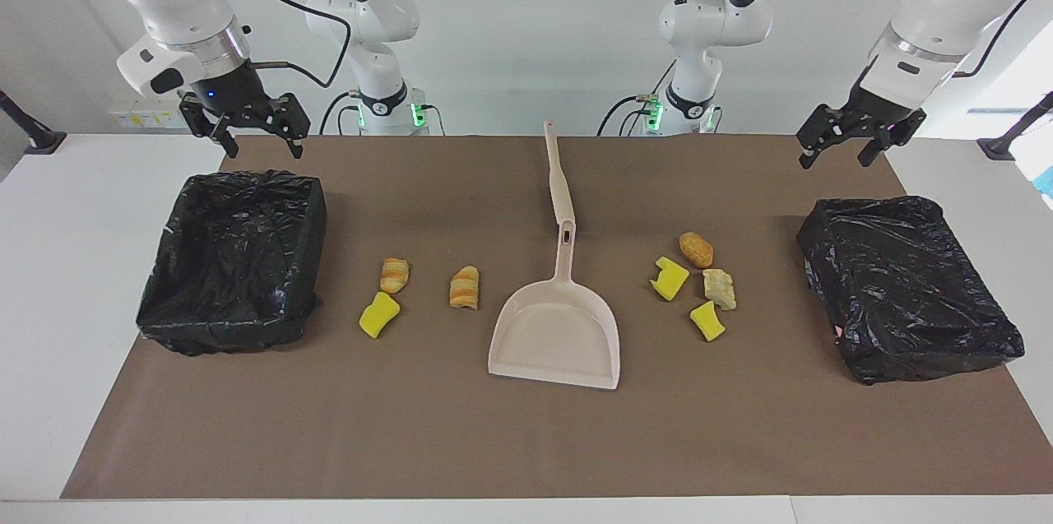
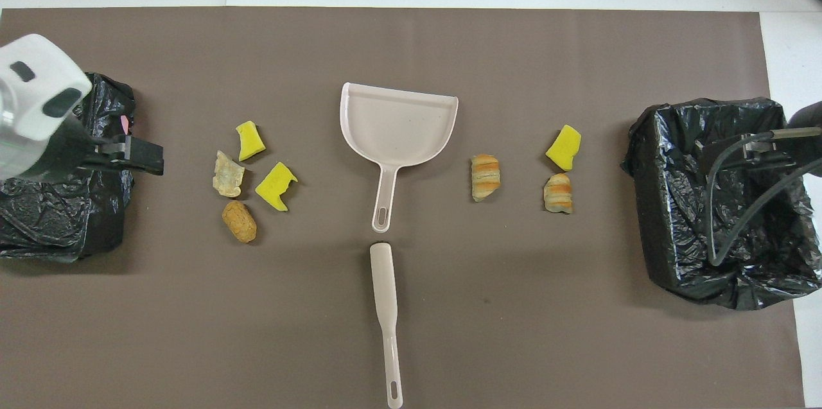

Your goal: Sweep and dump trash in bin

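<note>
The trash lies on the brown mat in two groups. Toward the right arm's end are two striped bread-like pieces [image 1: 395, 274] [image 1: 465, 287] and a yellow sponge chunk [image 1: 379, 314]. Toward the left arm's end are two yellow sponge chunks [image 1: 670, 278] [image 1: 707, 320], a brown lump [image 1: 696, 249] and a beige lump [image 1: 720, 289]. Between the groups lies the pink dustpan [image 1: 555, 335], with the brush [image 1: 558, 178] nearer to the robots. My right gripper [image 1: 262, 147] hangs open over one black-lined bin [image 1: 222, 318]. My left gripper [image 1: 839, 158] hangs open over the other bin [image 1: 930, 343]. Both are empty.
The brown mat [image 1: 526, 442] covers most of the white table. The two bins stand at its two ends. In the overhead view the dustpan [image 2: 398, 123] has its mouth away from the robots, and the brush [image 2: 386, 313] lies in line with its handle.
</note>
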